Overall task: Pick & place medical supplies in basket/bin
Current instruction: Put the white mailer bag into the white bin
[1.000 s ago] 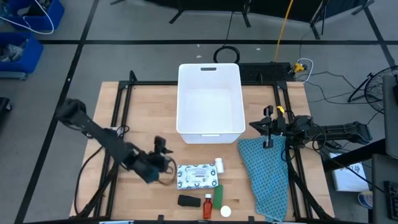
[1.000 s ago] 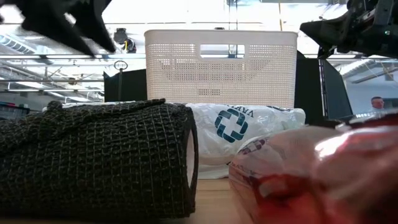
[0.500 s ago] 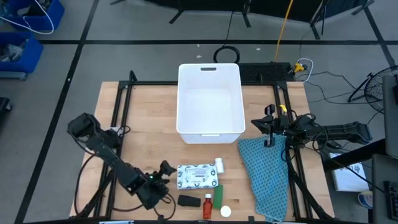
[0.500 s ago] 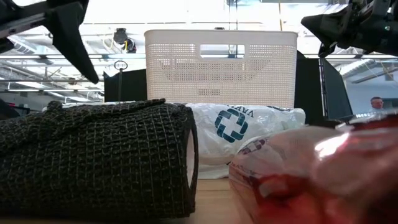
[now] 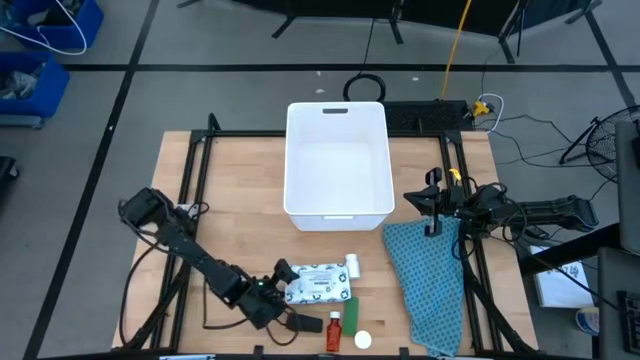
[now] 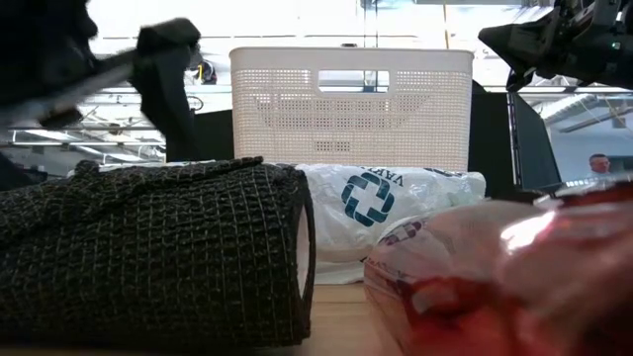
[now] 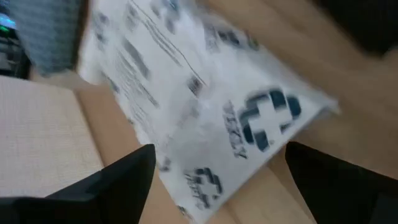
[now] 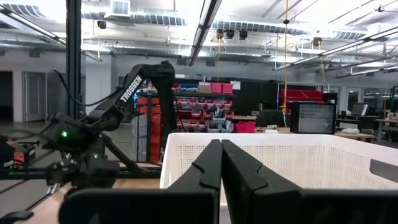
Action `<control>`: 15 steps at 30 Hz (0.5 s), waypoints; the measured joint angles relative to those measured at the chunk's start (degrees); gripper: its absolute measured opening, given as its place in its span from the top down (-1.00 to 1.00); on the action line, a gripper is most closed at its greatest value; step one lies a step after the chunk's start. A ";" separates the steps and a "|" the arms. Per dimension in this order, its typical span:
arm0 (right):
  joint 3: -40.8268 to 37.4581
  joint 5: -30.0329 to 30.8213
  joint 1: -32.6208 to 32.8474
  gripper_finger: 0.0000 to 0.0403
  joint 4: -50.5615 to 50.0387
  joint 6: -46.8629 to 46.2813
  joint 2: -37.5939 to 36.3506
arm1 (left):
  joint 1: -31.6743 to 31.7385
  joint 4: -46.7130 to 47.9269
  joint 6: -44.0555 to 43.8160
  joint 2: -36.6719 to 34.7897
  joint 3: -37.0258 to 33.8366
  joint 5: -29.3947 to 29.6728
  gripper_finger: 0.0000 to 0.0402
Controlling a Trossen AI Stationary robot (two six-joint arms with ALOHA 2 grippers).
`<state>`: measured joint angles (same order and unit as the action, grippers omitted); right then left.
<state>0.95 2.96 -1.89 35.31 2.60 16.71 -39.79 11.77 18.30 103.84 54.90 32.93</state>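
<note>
The white bin [image 5: 338, 160] stands at the table's far middle, its perforated wall [image 6: 351, 104] facing the low view. The flat white packet [image 5: 320, 283] lies flat near the near edge. Around it lie a small white bottle [image 5: 352, 265], a green stick-shaped box [image 5: 352, 310], an orange-red bottle [image 5: 333, 330] and a black oblong piece [image 5: 303, 322]. My left gripper [image 5: 283, 278] is open at the packet's left end. In the left wrist view its fingers [image 7: 124, 180] straddle the printed packet [image 7: 205, 106]. My right gripper [image 5: 432, 205] is shut and waits over the right rail.
A large teal-blue cloth [image 5: 425, 280] covers the table's right near part. A white cap [image 5: 362, 340] lies by the near edge. Black frame rails run along both sides of the table. Bare wood lies between the bin and the left rail.
My left gripper has come down toward the near edge and swung right, up to the packet's left end. Its arm now lies lower across the table's near left. The supplies and the right arm have stayed in place.
</note>
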 joint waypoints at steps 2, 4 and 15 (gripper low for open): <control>0.02 0.00 0.00 1.00 0.00 -0.01 0.00 | 0.62 -0.61 -0.23 0.83 -0.05 -0.61 -0.73; 0.00 0.00 0.00 1.00 -0.01 -0.01 0.00 | 1.02 -1.44 0.17 1.29 -0.03 -2.30 -0.62; 0.00 0.00 0.02 1.00 -0.01 0.21 -0.02 | 0.52 -2.29 2.19 -1.47 0.04 -4.45 0.54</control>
<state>0.95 2.96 -1.87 35.30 2.81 16.69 -39.27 9.48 20.50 102.38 54.94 28.48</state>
